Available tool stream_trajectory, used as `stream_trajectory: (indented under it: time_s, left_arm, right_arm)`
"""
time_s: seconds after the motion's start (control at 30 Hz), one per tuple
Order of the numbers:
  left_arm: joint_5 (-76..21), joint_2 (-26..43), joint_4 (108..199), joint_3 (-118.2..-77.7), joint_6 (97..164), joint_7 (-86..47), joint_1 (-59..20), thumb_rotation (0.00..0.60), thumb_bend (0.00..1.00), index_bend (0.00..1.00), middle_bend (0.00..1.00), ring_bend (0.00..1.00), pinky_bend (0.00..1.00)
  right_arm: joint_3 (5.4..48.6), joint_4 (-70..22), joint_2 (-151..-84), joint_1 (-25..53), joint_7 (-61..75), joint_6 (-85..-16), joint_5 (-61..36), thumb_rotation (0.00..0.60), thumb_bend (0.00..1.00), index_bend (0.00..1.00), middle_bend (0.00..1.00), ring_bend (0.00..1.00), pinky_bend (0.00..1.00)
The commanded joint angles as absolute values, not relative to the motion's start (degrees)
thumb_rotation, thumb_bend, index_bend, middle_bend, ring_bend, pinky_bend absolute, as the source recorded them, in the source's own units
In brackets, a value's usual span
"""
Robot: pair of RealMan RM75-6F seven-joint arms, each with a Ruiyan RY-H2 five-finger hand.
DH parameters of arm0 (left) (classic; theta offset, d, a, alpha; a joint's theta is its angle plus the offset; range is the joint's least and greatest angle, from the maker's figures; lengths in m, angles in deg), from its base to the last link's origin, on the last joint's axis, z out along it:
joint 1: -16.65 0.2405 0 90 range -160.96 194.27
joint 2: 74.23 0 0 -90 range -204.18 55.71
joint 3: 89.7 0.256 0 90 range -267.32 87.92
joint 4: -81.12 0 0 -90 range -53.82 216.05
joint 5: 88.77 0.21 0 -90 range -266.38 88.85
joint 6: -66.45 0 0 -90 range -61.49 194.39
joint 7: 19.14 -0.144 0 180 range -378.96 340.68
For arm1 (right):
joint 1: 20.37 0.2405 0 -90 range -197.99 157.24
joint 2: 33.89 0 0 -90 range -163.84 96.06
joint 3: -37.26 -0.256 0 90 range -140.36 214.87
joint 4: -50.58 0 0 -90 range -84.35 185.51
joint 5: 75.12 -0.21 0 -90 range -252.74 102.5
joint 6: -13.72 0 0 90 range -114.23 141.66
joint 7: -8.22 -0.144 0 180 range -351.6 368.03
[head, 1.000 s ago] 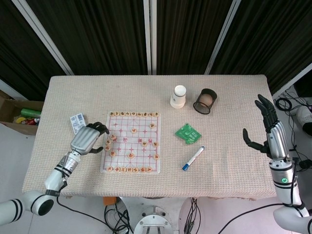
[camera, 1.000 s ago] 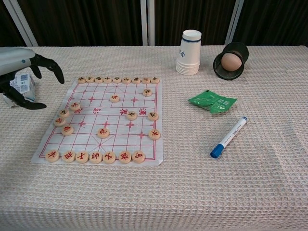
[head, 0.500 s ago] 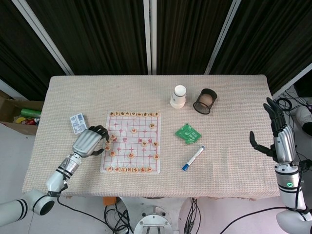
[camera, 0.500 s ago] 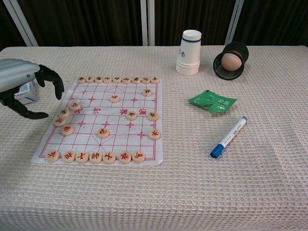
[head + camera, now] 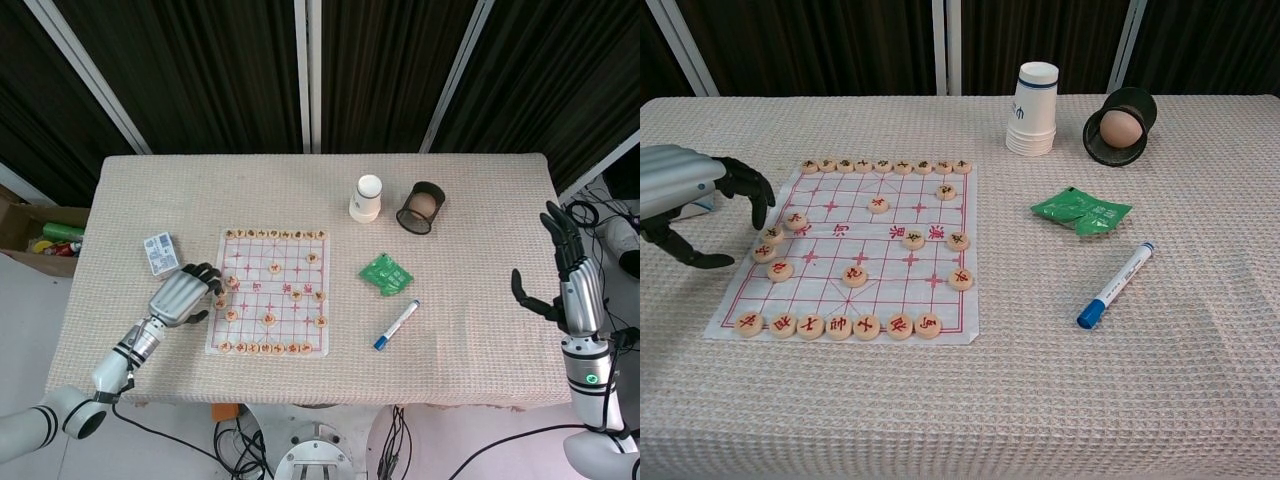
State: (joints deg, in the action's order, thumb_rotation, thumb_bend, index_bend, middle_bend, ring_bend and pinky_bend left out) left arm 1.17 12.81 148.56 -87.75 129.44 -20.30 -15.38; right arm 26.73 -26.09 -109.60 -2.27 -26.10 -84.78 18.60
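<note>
A paper Chinese chess board (image 5: 268,291) (image 5: 855,250) lies left of the table's middle, with several round wooden pieces on it. My left hand (image 5: 180,297) (image 5: 688,195) hovers at the board's left edge, fingers curled down over the pieces (image 5: 772,236) in the left column; it holds nothing that I can see. My right hand (image 5: 570,275) is raised at the table's far right edge, fingers spread and empty. It does not show in the chest view.
A stack of white paper cups (image 5: 367,199) (image 5: 1035,109) and a tipped black cup holding an egg (image 5: 422,207) (image 5: 1120,126) stand at the back. A green packet (image 5: 386,273) (image 5: 1080,211) and a blue marker (image 5: 396,325) (image 5: 1115,285) lie right of the board. A small box (image 5: 158,252) sits behind the left hand.
My left hand lowered its fingers onto the board's left edge. My right hand moved slightly to the right.
</note>
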Motion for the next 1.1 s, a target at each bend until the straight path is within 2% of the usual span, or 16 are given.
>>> stream_trajectory:
  time_s: [0.03, 0.23, 1.1]
  left_arm:
    - [1.95, 13.34, 147.29, -87.44, 129.66, -18.7, -15.59, 0.6, 0.22, 0.45, 0.19, 0.16, 0.3]
    - [3.84, 14.67, 144.59, -86.96, 131.17, -15.17, -15.79, 0.6, 0.22, 0.45, 0.17, 0.15, 0.3]
    - [1.59, 14.93, 145.89, -87.73, 125.8, -18.98, -18.26, 0.6, 0.23, 0.47, 0.17, 0.15, 0.27]
  right_arm:
    - [26.67, -26.14, -109.74, -2.28, -25.84, -84.71, 18.55, 0.6, 0.44, 0.0, 0.0, 0.0, 0.0]
    - [26.72, -26.01, -110.07, -2.35, -25.37, -84.33, 18.35, 0.6, 0.44, 0.0, 0.0, 0.0, 0.0]
    - [26.66, -23.65, -111.48, -2.83, -25.73, -83.47, 17.3, 0.6, 0.45, 0.0, 0.0, 0.0, 0.0]
